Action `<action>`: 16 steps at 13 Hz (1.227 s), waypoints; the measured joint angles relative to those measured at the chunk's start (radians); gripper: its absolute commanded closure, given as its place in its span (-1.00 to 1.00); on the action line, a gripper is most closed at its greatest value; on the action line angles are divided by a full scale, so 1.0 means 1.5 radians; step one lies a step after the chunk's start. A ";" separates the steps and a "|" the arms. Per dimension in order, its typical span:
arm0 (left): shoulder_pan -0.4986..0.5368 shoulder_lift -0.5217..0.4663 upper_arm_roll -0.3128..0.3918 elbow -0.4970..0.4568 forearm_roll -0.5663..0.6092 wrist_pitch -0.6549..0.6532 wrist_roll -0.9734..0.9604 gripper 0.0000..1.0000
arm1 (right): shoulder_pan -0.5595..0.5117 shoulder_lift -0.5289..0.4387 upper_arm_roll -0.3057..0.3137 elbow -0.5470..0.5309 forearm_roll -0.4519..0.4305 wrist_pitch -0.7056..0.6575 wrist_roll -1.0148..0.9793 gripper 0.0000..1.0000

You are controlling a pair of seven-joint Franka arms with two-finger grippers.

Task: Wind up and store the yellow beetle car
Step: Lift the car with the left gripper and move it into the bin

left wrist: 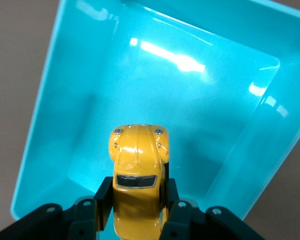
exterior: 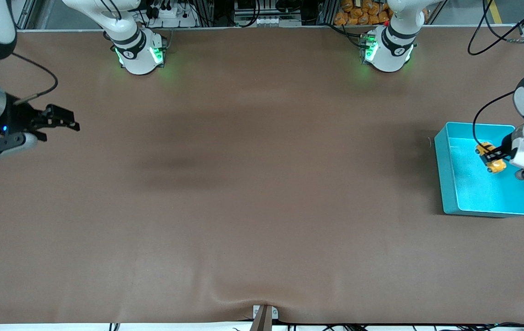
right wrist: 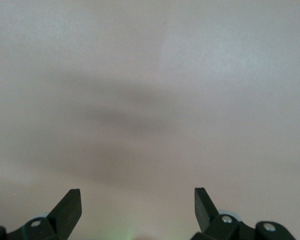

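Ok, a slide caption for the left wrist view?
Left tool shut on the yellow beetle car, held over the turquoise bin.

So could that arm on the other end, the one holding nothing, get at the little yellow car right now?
Probably not. The yellow beetle car is clamped in the left gripper over the turquoise bin, while the open right gripper waits at the right arm's end of the table.

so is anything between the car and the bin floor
Nothing visible. The left gripper holds the car over the bin, jaws shut on its sides, and the floor under it is bare. The right gripper waits open at the right arm's end of the table.
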 measured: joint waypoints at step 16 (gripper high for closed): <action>0.063 0.108 -0.004 0.001 0.036 0.114 0.157 0.93 | -0.021 -0.026 -0.015 0.002 -0.027 0.127 0.024 -1.00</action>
